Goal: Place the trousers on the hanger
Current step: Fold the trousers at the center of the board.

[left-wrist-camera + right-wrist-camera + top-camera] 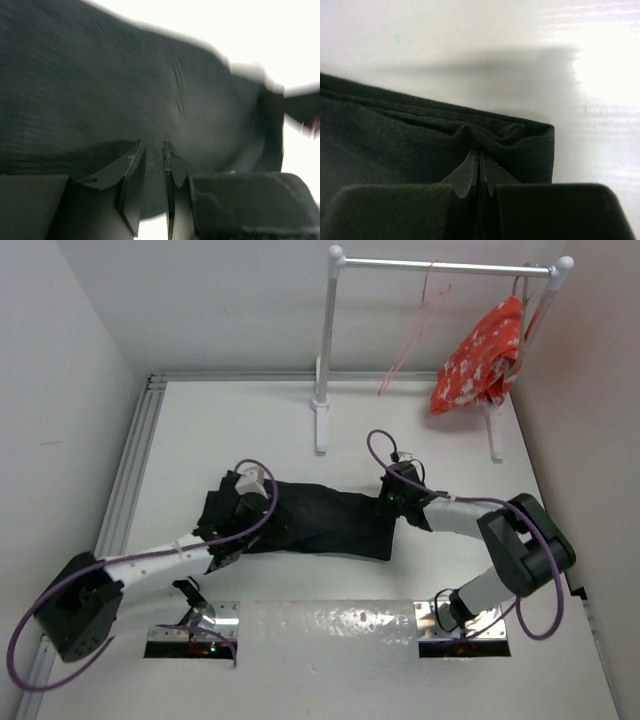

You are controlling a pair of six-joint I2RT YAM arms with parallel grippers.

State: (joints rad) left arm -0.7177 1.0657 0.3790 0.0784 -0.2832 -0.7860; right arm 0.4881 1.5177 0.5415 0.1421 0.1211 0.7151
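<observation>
The black trousers (310, 520) lie folded across the middle of the table. My left gripper (240, 502) is at their left end; in the left wrist view its jaws (152, 145) stand nearly closed with nothing between them. My right gripper (392, 502) is at their right end; in the right wrist view (479, 152) it is shut on a pinched ridge of the trousers (395, 145) near their corner. The pale pink hanger (415, 330) hangs from the rail at the back, apart from both grippers.
A white tubular rail stand (440, 267) stands at the back of the table. A red-and-white patterned cloth (480, 355) hangs at its right end. A metal track (130, 470) runs along the table's left edge. White walls close in left and right.
</observation>
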